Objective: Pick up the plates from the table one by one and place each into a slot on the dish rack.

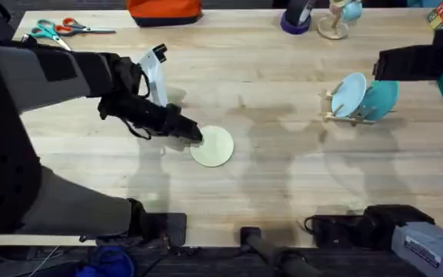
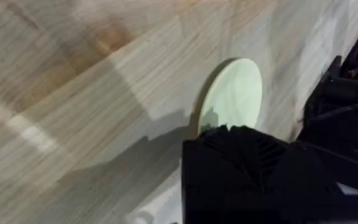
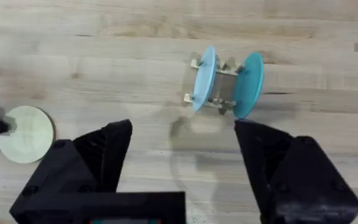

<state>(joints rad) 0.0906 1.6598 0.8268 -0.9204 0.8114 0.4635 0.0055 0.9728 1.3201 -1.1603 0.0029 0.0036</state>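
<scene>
We see the left gripper [image 1: 194, 137] low over the table [image 1: 283, 185], its tip at the left edge of the cream plate [image 1: 213, 146]. In the left wrist view the dark gripper body [image 2: 253, 174] covers the near rim of that plate [image 2: 234, 96], so we cannot tell whether its fingers are spread, pressed together or pinching the rim. The plate lies on the wood near the middle of the table, somewhat to the left, with the gripper's shadow falling across the planks beside it.

The right gripper [image 3: 182, 165] hangs spread wide, its two black fingers [image 3: 98, 155] well apart with nothing between them. It sits above the table on the right side, and in the overhead view we see the right arm [image 1: 421, 61] reaching in from the right edge, above the rack.

Beyond the open fingers stands the rack [image 3: 219, 84], a small light-wood frame on the right half of the table, well apart from the cream plate. Two plates stand on edge in it: a light blue plate [image 3: 205, 78] on the side toward the cream plate, and a teal plate [image 3: 249, 84] on the far side, in separate slots. From overhead the blue plate [image 1: 350, 94] leans a little, with the teal plate [image 1: 383, 98] just behind it.

At the far edge of the table we see scissors [image 1: 56, 31], and a white object [image 1: 154, 73] lies just behind the left arm.
</scene>
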